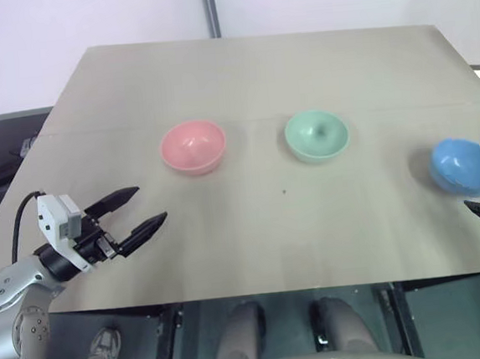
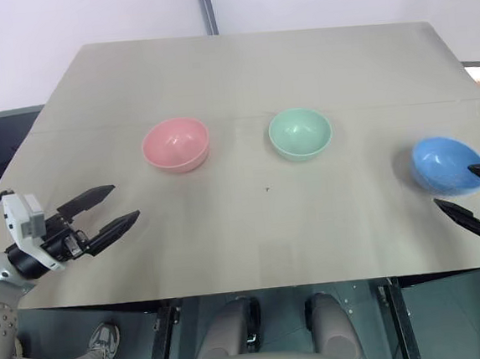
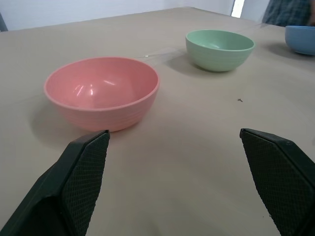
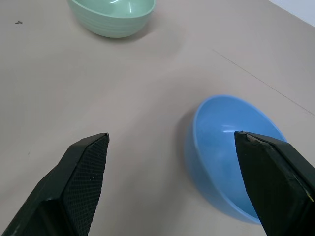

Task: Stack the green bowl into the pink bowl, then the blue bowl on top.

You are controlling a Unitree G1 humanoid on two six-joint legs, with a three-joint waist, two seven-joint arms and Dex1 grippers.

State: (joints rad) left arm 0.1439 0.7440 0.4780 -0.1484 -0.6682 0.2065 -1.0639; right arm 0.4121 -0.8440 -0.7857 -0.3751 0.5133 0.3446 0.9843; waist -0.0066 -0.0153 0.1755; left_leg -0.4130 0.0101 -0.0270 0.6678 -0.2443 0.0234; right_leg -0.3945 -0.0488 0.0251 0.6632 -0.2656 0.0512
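Observation:
Three small plain bowls stand apart on the beige table [image 1: 255, 69]. The pink bowl [image 1: 193, 147] is left of centre, the green bowl [image 1: 316, 134] is at the middle, and the blue bowl [image 1: 466, 165] sits near the right edge, tilted. My left gripper [image 1: 139, 213] hovers open near the front left, pointing toward the pink bowl [image 3: 102, 91] with nothing between its fingers. At the right edge my right gripper [image 2: 468, 189] is open beside the blue bowl [image 4: 231, 152], one fingertip [image 4: 273, 182] over the bowl's rim.
A thin seam [image 1: 260, 121] crosses the tabletop behind the bowls. A small dark speck [image 1: 284, 191] lies on the wide bare stretch in front of them. The table's front edge [image 1: 275, 292] runs just below both grippers.

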